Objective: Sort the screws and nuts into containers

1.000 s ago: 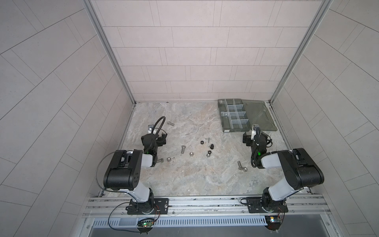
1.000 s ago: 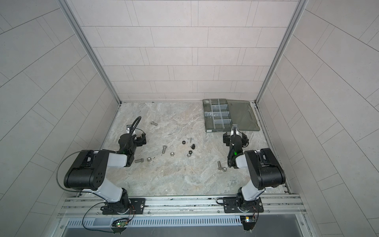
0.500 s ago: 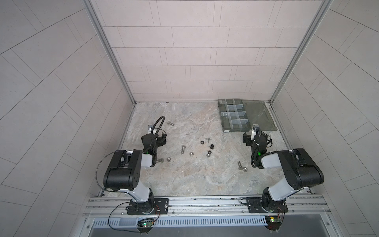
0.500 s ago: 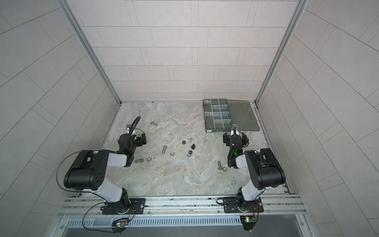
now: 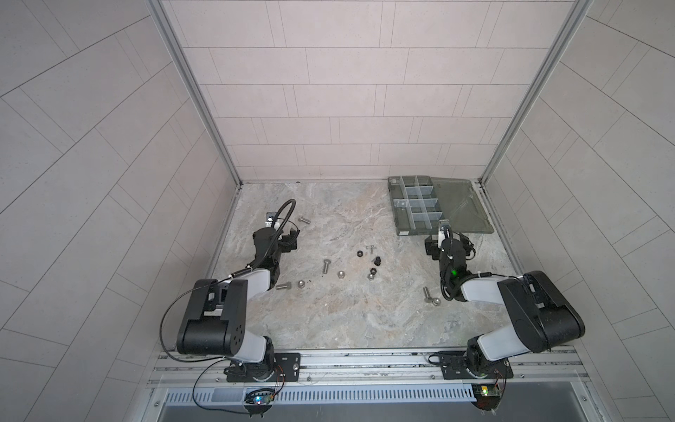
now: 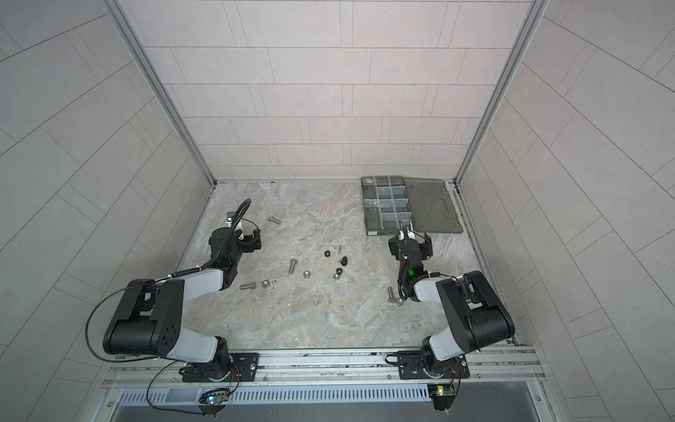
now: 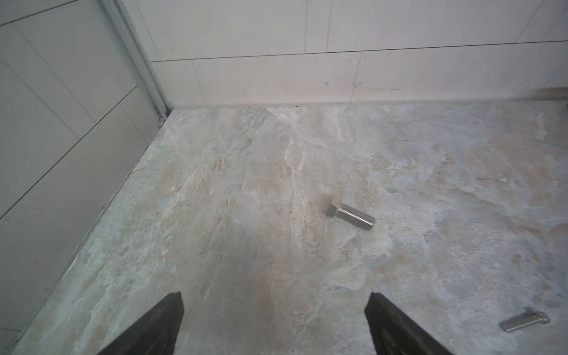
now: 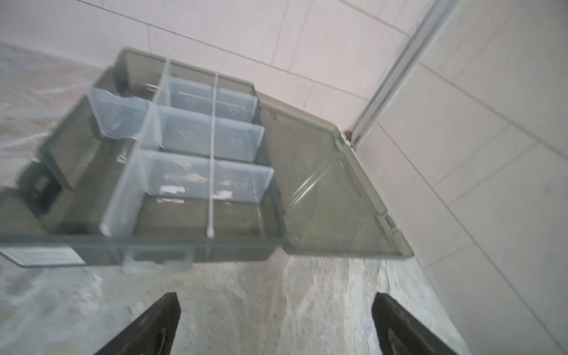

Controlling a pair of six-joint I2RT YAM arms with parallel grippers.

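Screws and nuts lie scattered on the marble floor in both top views. Thick silver screws [image 5: 326,266] [image 5: 283,285] [image 5: 426,292] and black nuts [image 5: 359,253] [image 5: 376,260] sit mid-floor, with domed silver nuts [image 5: 340,274] [image 5: 301,284] among them. The containers [image 5: 416,199] [image 6: 389,202] are compartments of a smoky organizer box at the back right. My left gripper [image 5: 290,239] [image 7: 275,299] is open and empty, low over the floor, short of a hex-head screw [image 7: 350,212] [image 5: 304,219]. My right gripper [image 5: 447,240] [image 8: 275,298] is open and empty in front of the box's near wall [image 8: 153,246].
The box's hinged lid [image 5: 465,210] [image 8: 332,196] lies open flat toward the right wall. Tiled walls close in the floor on three sides. A thin screw [image 7: 524,321] lies well to the right of my left gripper. A silver domed nut [image 5: 435,301] touches the screw near my right arm.
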